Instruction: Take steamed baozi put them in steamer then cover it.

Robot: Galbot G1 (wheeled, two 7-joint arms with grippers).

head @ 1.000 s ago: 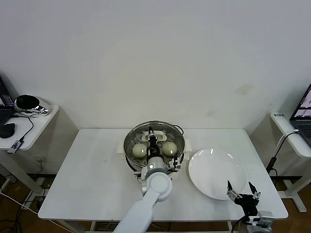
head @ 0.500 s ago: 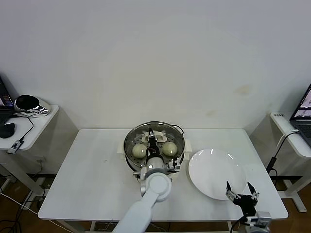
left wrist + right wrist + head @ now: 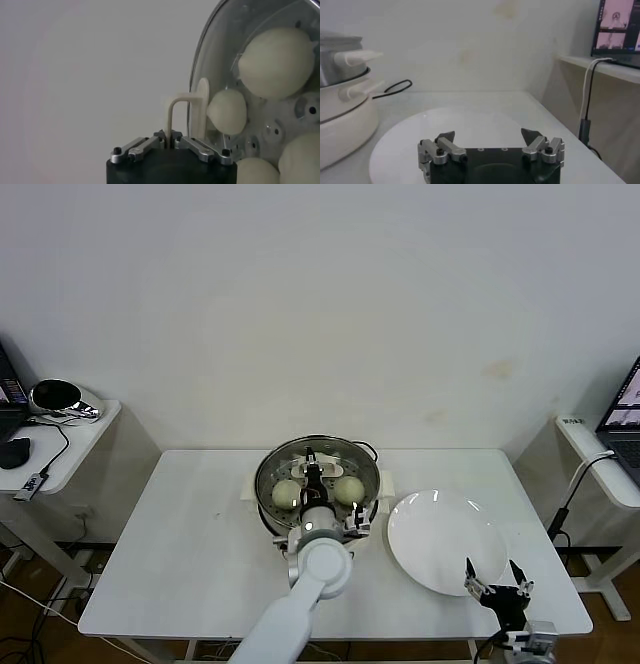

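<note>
My left gripper (image 3: pixel 312 467) over shiny round steel steamer (image 3: pixel 270 469), jaws together, holding lid handle, unmoved past sec. Cream-white round baozi (image 3: pixel 287 494) in tray. Right gripper (image 3: pixel 497 576) jaws apart, idle by flat white plate (image 3: pixel 440 534). Letting go of lid next, prob.

Round steel steamer (image 3: pixel 268 480), covered by a clear lid, at frame centre on a cream base; cream-white steamed baozi (image 3: pixel 286 493) rest on its perforated tray.

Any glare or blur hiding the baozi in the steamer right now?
Head view: even light; the left arm hides the tray's middle, two baozi visible. Left wrist view: steamer wall mirrors the buns, near ones soft. Right wrist view: plate washed pale.
</note>
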